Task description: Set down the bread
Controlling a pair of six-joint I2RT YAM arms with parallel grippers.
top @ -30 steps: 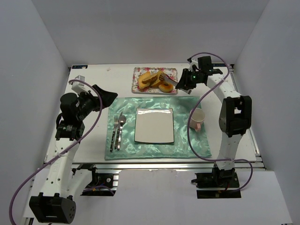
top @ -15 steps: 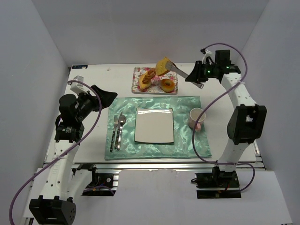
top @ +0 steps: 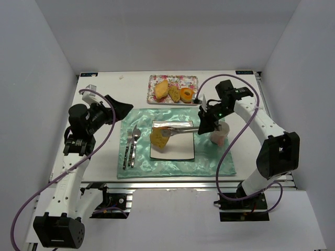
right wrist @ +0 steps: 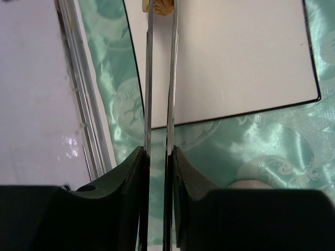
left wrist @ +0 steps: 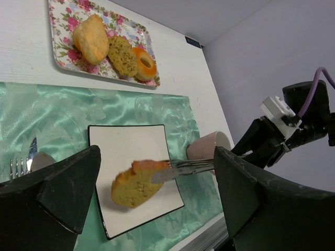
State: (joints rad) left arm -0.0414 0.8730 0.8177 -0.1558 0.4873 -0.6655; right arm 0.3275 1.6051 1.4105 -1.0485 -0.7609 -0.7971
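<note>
My right gripper (top: 205, 124) is shut on metal tongs (top: 182, 129), and the tongs pinch one golden bread slice (top: 158, 139). The slice hangs over the left part of the white square plate (top: 178, 150). In the left wrist view the slice (left wrist: 137, 183) sits in the tongs (left wrist: 188, 166) just above the plate (left wrist: 118, 144). In the right wrist view my gripper (right wrist: 158, 157) clamps the tongs' two blades (right wrist: 148, 78), with the slice (right wrist: 159, 6) at the top edge. Two more bread slices (top: 162, 88) (top: 174, 93) lie on the floral tray (top: 152, 99). My left gripper (top: 118, 107) is open and empty, left of the mat.
An orange ring-shaped piece (top: 186, 94) lies on the tray beside the slices. A pink cup (top: 220, 132) stands right of the plate, close under my right wrist. A fork (top: 127, 147) and spoon (top: 135, 142) lie on the green mat (top: 209, 162) left of the plate.
My right arm has carried the bread slice in the tongs from above the floral tray to over the white plate. The left arm has not moved.
</note>
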